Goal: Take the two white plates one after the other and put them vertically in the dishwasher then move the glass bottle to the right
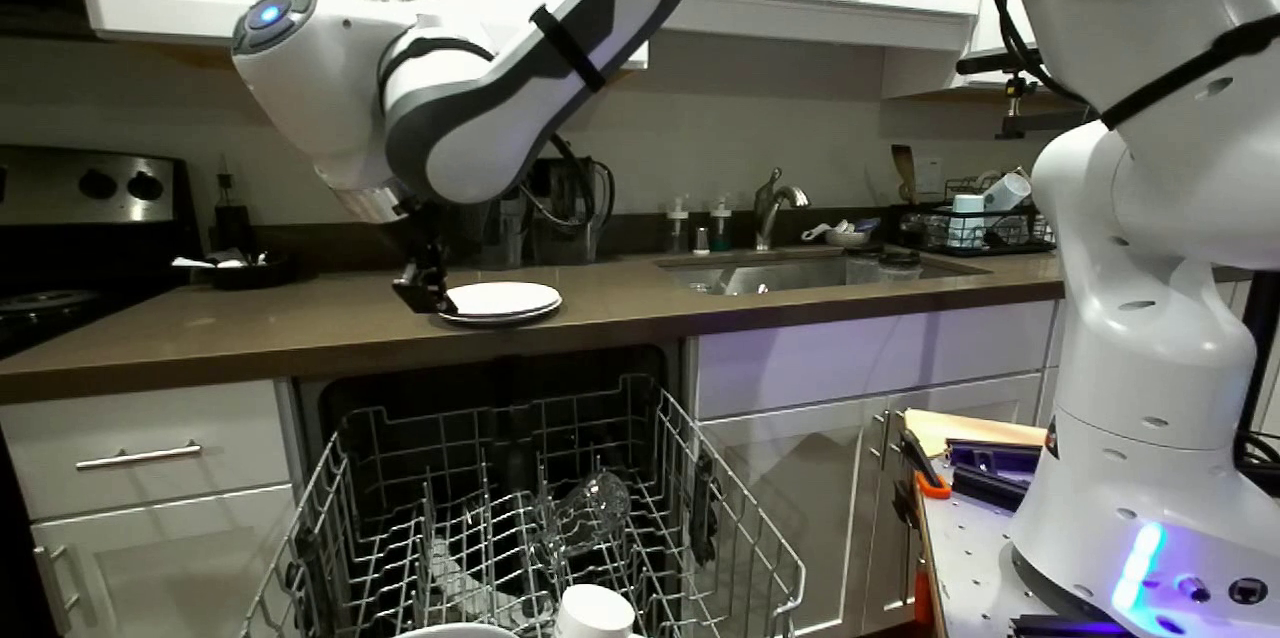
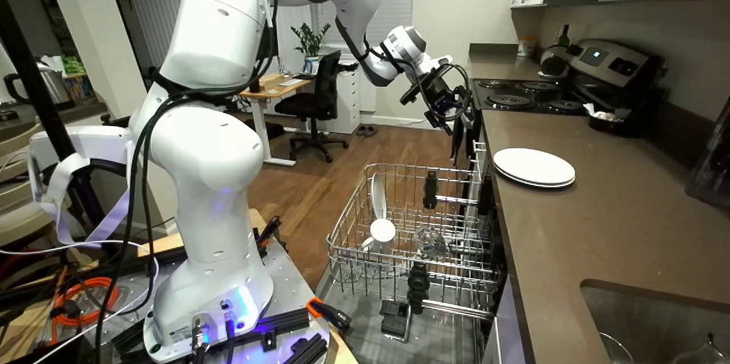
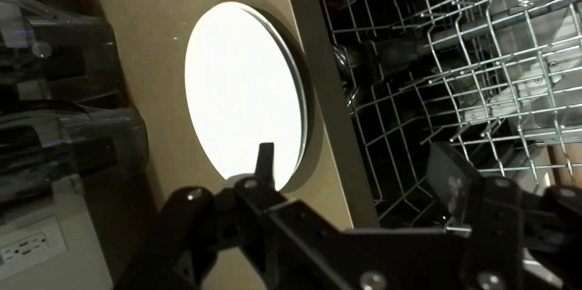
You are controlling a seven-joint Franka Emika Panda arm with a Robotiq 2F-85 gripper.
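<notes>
The two white plates point(image 1: 503, 298) lie stacked flat on the brown counter near its front edge; both rims show in an exterior view point(image 2: 534, 167). The dishwasher point(image 1: 590, 373) stands open beneath them, its wire rack pulled out over the lowered door point(image 2: 439, 341). My gripper point(image 3: 361, 167) is open with nothing between its fingers. It hovers near the counter edge, just beyond one end of the plates; in the wrist view a finger point(image 3: 265, 162) overlaps their white surface. A clear glass vessel point(image 2: 430, 241) lies in the rack; whether it is the glass bottle I cannot tell.
A white cup point(image 1: 594, 610) and an upright white dish point(image 2: 378, 195) sit in the rack. Clear pitchers point(image 3: 91, 140) stand by the wall behind the plates. A sink point(image 1: 800, 273) and a stove point(image 2: 522, 93) flank this stretch of counter.
</notes>
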